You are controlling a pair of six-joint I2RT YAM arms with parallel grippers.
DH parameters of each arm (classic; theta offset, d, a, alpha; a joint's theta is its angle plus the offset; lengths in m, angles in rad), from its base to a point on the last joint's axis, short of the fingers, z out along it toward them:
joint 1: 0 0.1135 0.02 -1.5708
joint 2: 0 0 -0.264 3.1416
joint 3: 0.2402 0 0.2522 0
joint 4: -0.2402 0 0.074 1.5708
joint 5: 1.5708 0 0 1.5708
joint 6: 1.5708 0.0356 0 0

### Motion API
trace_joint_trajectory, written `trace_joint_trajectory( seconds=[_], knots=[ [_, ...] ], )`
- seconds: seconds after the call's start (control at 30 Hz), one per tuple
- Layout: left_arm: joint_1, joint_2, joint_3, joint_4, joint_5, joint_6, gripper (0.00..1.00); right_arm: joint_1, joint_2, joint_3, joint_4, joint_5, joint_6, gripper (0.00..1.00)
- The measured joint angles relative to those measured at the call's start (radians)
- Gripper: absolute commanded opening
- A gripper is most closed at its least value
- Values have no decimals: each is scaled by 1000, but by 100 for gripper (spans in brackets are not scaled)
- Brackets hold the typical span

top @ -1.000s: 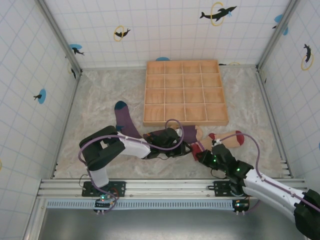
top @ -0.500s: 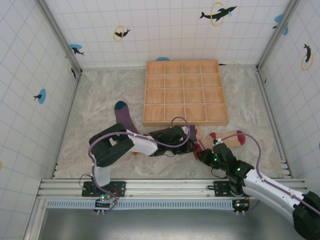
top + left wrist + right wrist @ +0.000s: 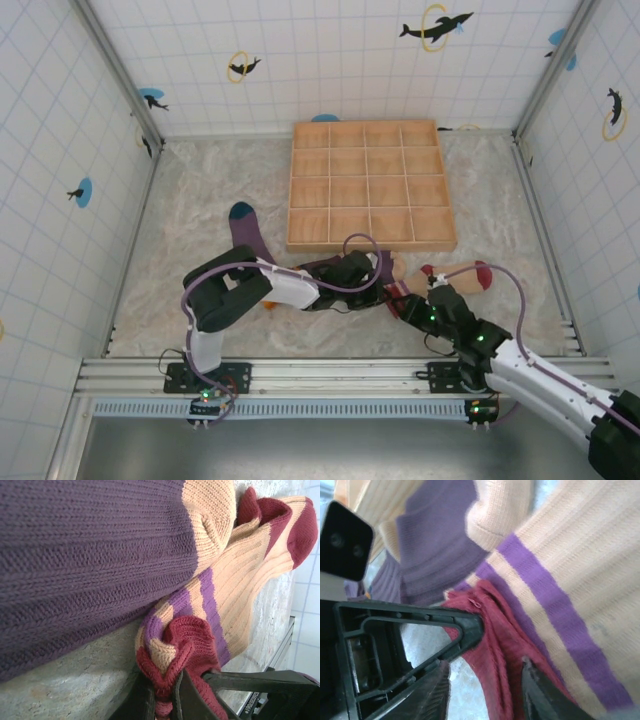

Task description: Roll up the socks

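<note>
at the desk's (image 3: 490,220) near edge your left claw (image 3: 162,695) clamps the red cuff (image 3: 186,637), likely anchoring the roll; your right claw (image 3: 485,677) stands parted around it

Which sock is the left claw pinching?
The tan sock with the dark-red cuff: the left claw is shut on that cuff. The purple sock beside it is outside the grip.
</note>
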Motion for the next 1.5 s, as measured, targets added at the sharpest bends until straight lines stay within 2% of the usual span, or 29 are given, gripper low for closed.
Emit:
trace_joint_trajectory(
  seconds=[0.13, 0.23, 0.47, 0.67, 0.93, 1.17, 1.5],
  knots=[
    [0, -28, -2, -53, 0, 0, 0, 15, 11, 88, -160, 26, -45, 56],
    [3, -61, -19, -102, 3, 0, 0, 63, 67, 168, -251, 80, -87, 61],
    [14, -146, -74, -203, 24, -1, 0, 342, 254, 348, -346, 343, -227, 72],
    [42, -200, -81, -283, 37, 0, 0, 611, 396, 387, -342, 602, -352, 74],
    [72, -205, -81, -336, 78, 3, 0, 819, 506, 386, -255, 803, -453, 72],
    [77, -205, -81, -337, 115, 3, 0, 885, 664, 385, -146, 879, -499, 69],
    [79, -205, -81, -337, 138, 3, 0, 904, 874, 392, -121, 943, -486, 59]
  ],
)
